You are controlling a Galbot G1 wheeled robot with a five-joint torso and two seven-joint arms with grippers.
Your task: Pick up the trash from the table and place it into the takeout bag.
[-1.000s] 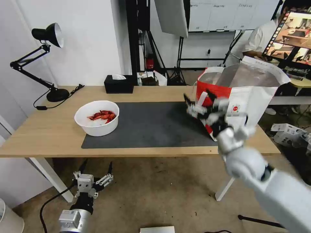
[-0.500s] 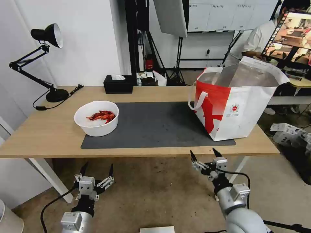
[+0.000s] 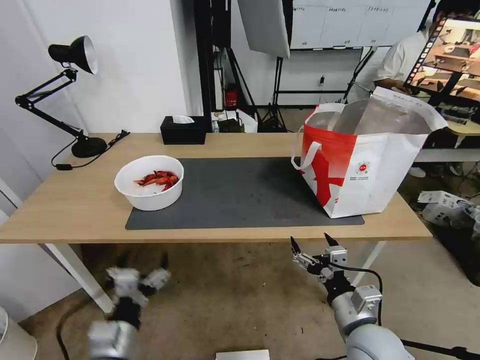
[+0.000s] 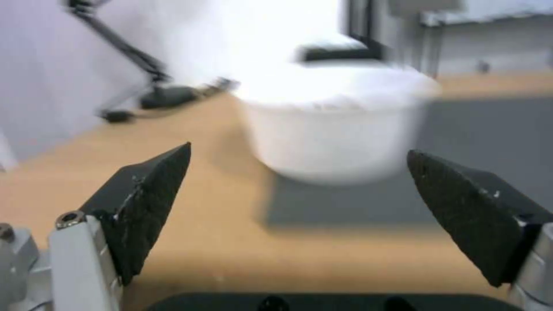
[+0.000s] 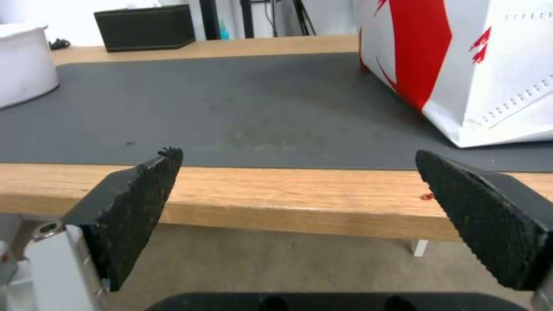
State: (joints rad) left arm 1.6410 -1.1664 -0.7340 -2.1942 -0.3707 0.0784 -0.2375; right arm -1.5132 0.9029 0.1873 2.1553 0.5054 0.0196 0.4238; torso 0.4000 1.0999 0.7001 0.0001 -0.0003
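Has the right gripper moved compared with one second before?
Yes. The right gripper was up beside the takeout bag; it now is in front of the table edge.

The left gripper (image 3: 142,261) is in front of the table (image 3: 75,210) edge; ahead of it the bowl (image 3: 149,189) sits on the mat's (image 3: 235,192) left end. Ahead and right of the right gripper (image 3: 311,242) stands the bag (image 3: 370,165), on the mat's right end.

Open mat (image 3: 235,192) between bowl (image 3: 149,182) and takeout bag (image 3: 365,160), unobstructed.
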